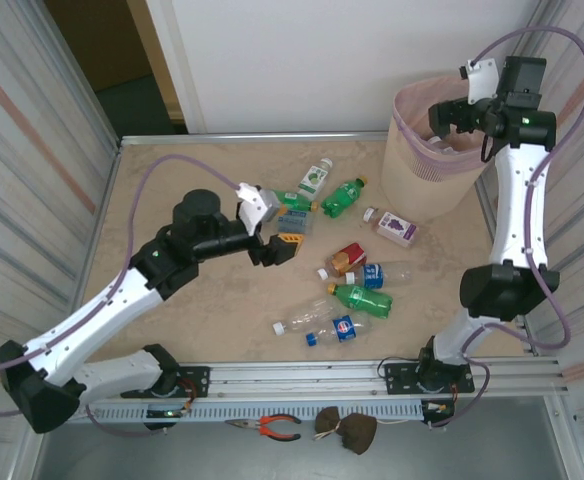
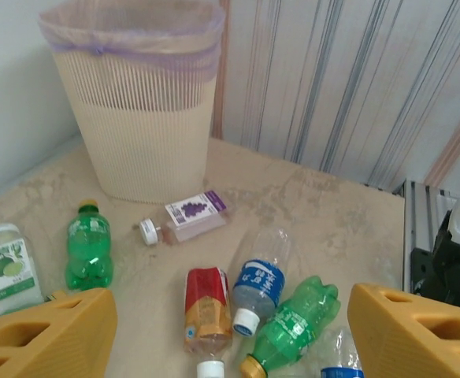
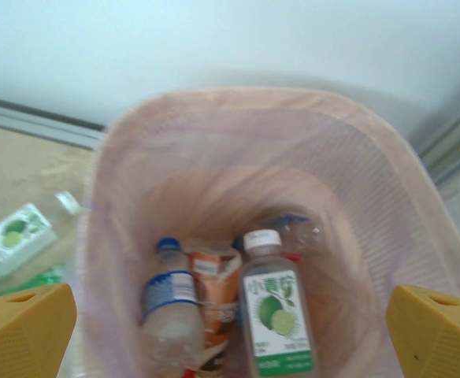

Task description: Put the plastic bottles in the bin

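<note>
Over tall beige perforated plastic bin (image 1: pixel 412 185): right pincer (image 1: pixel 444 115) apart, empty. Inside, at least three small plastic bottles (image 3: pixel 276 315). Left pincer (image 1: pixel 287 235) apart, empty, above surface (image 1: pixel 172 180); roughly nine bottles lie there. Likely under halfway.

The bin (image 2: pixel 135 134) is beige with a pink liner (image 2: pixel 127 35), the bottles (image 2: pixel 88 248) green or clear, the table (image 2: pixel 317 213) mottled tan.

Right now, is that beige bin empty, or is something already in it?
Not empty. Inside the bin sit a lime-label bottle and a blue-capped bottle, among others.
</note>
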Controlling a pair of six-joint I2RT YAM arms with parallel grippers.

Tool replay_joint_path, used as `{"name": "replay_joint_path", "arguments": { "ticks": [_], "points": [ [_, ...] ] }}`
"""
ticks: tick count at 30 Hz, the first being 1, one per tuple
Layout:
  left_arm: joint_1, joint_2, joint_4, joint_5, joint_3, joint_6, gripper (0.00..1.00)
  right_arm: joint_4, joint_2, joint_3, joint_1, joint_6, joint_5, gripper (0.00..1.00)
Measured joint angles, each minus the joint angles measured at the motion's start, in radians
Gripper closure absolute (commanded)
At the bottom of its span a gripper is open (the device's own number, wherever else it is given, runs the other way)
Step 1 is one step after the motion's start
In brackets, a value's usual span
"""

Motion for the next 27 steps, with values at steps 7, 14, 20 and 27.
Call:
{"name": "replay_joint_path", "arguments": {
  "ticks": [7, 14, 20, 27],
  "points": [
    [-0.134, 0.119, -0.232, -0.105, 0.079, 0.118, 0.27, 0.103, -0.183, -0.207, 0.031, 0.083, -0.1, 0.0],
    [-0.232, 0.205, -0.441, -0.223, 0.088, 0.239, 0.28, 0.168, -0.321, -0.358, 0.038, 0.151, -0.182, 0.0],
    [-0.285, 0.212, -0.515, -0.305, 0.019, 0.29, 0.28, 0.189, -0.396, -0.414, 0.043, 0.175, -0.214, 0.0],
    [-0.306, 0.212, -0.522, -0.358, -0.094, 0.249, 0.28, 0.19, -0.436, -0.459, 0.05, 0.178, -0.23, 0.0]
  ]
}}
